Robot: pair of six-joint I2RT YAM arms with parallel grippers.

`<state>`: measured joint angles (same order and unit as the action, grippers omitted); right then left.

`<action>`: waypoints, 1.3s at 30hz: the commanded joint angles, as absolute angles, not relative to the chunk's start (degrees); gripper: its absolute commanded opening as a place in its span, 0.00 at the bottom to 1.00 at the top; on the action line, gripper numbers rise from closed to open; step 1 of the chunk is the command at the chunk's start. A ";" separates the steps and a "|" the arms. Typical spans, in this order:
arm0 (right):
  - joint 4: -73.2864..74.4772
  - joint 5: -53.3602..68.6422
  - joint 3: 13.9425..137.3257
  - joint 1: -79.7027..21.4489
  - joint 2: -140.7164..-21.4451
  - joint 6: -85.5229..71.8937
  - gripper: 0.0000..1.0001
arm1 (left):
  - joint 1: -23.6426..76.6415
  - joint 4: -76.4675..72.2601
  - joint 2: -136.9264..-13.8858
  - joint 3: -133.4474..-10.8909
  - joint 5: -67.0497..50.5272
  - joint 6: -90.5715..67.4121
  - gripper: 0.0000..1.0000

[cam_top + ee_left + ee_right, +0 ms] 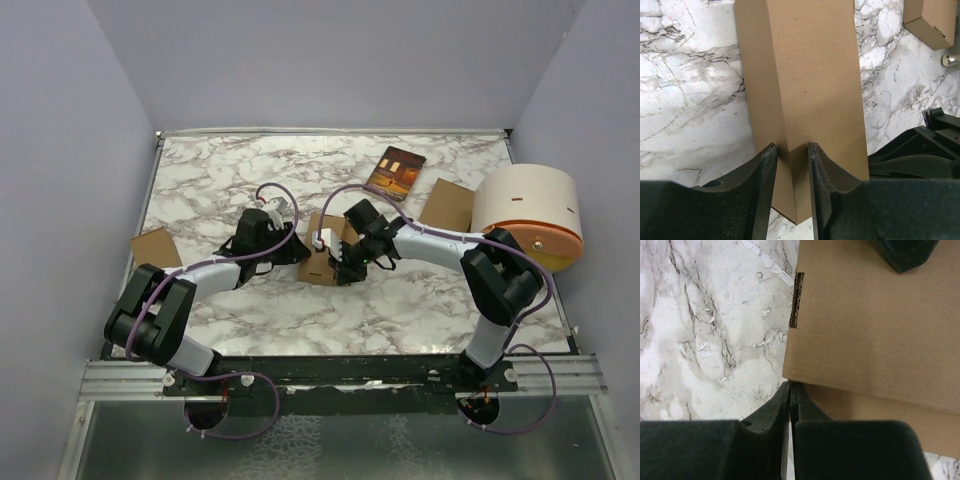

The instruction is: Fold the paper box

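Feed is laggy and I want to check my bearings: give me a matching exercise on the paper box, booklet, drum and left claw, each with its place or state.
1 paper box
2 booklet
3 drum
4 left claw

A dark reddish-brown, lying at the back
B tan-brown, in the middle
C closed on a cardboard ridge
D white with an orange band, far right

Pairs: 1-B, 2-A, 3-D, 4-C

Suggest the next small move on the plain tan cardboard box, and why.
Probably push the right gripper, shut and empty-looking, against the panel corner at its tips, folding that panel inward. The left gripper pinches a folded ridge of the plain tan cardboard box, so the box looks anchored.
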<state>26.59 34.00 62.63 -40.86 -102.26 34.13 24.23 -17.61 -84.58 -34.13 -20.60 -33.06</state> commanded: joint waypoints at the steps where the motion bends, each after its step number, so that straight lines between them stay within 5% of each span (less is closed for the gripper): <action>1: 26.32 35.07 63.68 -41.31 -100.83 34.86 0.03 | 24.96 -17.88 -85.93 -32.62 -22.11 -33.84 0.33; 17: 24.62 36.30 61.87 -41.13 -98.92 35.36 0.09 | 24.99 -18.81 -87.20 -31.81 -21.66 -33.88 0.33; 27: 28.26 38.58 61.35 -38.85 -95.26 39.99 0.24 | 24.97 -17.33 -86.55 -31.97 -20.66 -32.98 0.33; 39: 27.60 49.09 61.65 -27.72 -91.15 37.19 0.32 | 24.95 -16.82 -84.78 -35.05 -21.06 -32.17 0.40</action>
<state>28.86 42.39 61.76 -32.95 -93.65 40.14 24.49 -20.99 -85.93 -33.39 -21.15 -33.87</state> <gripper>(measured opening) 0.319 0.388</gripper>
